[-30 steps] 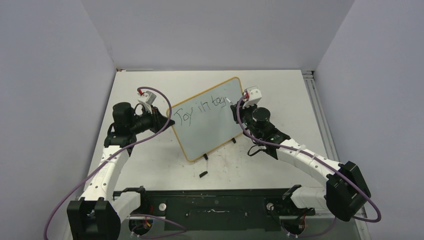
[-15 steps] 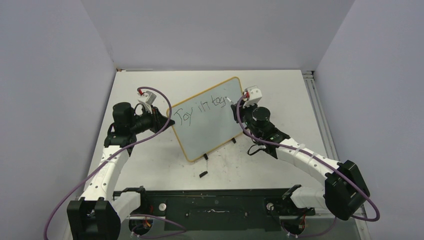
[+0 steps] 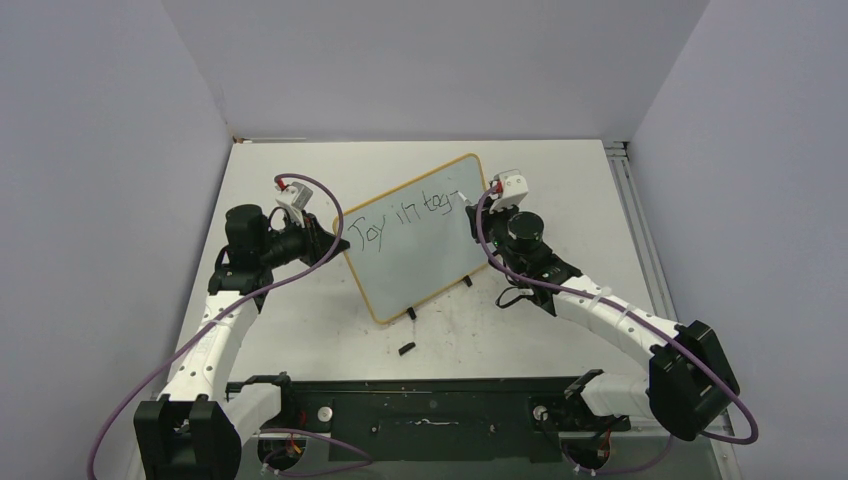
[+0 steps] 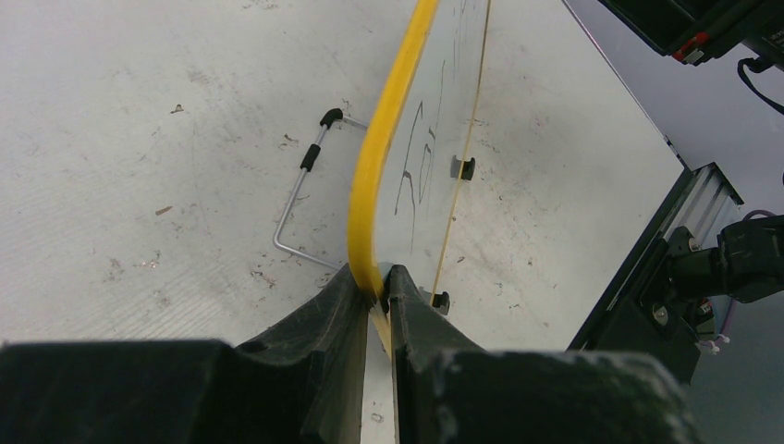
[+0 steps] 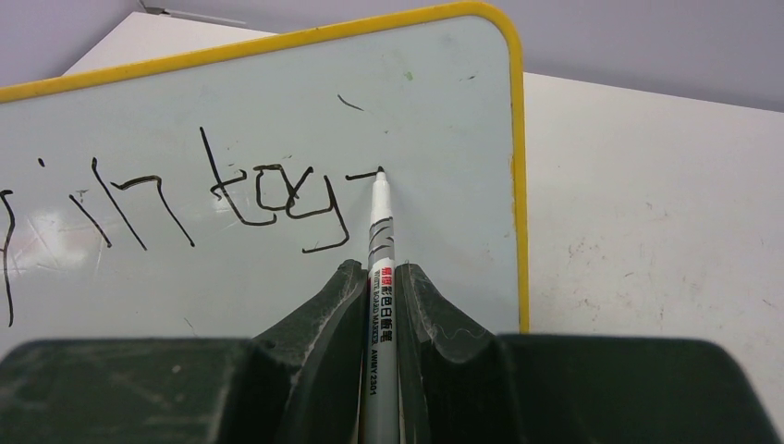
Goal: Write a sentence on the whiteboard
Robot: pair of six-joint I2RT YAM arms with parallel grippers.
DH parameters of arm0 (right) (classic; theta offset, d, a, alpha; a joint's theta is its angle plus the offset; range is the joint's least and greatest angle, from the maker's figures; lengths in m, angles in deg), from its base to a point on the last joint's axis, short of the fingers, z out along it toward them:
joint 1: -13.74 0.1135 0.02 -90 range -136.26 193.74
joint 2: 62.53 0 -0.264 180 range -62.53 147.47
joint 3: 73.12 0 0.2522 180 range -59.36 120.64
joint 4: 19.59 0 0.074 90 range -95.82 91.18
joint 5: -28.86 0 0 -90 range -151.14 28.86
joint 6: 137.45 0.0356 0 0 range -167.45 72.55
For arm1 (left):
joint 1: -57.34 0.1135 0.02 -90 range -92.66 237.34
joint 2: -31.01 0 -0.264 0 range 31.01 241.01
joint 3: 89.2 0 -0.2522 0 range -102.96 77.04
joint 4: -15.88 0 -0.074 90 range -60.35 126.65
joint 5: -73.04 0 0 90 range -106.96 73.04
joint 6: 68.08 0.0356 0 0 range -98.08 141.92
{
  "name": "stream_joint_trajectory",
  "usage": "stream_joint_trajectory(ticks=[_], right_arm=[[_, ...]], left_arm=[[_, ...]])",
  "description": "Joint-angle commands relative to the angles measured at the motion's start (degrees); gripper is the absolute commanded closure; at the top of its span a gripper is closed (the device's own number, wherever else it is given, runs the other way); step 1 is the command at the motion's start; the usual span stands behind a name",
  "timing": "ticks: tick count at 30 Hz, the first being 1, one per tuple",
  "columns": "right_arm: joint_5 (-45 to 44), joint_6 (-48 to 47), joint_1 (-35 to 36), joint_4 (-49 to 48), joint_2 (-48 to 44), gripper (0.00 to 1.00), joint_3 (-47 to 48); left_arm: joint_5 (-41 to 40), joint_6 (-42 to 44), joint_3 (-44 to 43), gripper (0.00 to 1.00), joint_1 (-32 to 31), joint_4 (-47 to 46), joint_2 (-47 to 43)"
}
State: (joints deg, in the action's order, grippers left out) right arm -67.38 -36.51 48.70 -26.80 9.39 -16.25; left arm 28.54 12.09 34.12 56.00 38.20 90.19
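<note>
Two arms meet at the whiteboard (image 3: 420, 268) in the overhead view. The board stands tilted near the middle of the table (image 3: 570, 180), its yellow frame running from centre-left up to upper centre. The left gripper (image 3: 336, 243) meets its left edge and the right gripper (image 3: 474, 207) sits at its upper right corner. The sentence (image 3: 405, 215) runs along the top of the board and reads about "Joy in tog". A small black piece (image 3: 405, 349) lies on the table below the board, well apart from it.

From the left wrist, the left gripper (image 4: 377, 277) at bottom centre is clamped on the board's yellow frame, one finger on each face. The whiteboard (image 4: 444, 83) shows almost edge-on, rising towards the top of the frame. Two black clip feet (image 4: 465, 167) sit along its lower edge. A bent wire stand (image 4: 296, 215) rests on the table just left of the board.

From the right wrist, the right gripper (image 5: 379, 274) at bottom centre is closed tight around a marker (image 5: 381, 236), which points up the frame. The marker's tip touches the whiteboard (image 5: 444, 111) at the right end of a short horizontal stroke just after "tog". The sentence (image 5: 231, 194) spreads leftward from there, and the board's rounded corner is at the upper right.
</note>
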Motion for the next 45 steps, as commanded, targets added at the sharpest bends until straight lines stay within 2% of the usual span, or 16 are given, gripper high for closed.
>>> stream_joint_trajectory(ticks=[1,31,45], right_arm=[[1.0,-0.5,-0.3,-4.8,0.8,0.95,2.4],[4.5,-1.0,1.2,-3.0,-0.1,0.95,-1.8],[-0.9,-0.7,1.4,-1.4,-0.4,0.95,-2.2]], left_arm=[[-0.1,1.6,-1.2,1.0,0.1,1.5,0.8],[0.1,1.6,-1.2,1.0,0.1,1.5,0.9],[0.1,1.6,-1.3,1.0,0.1,1.6,0.9]])
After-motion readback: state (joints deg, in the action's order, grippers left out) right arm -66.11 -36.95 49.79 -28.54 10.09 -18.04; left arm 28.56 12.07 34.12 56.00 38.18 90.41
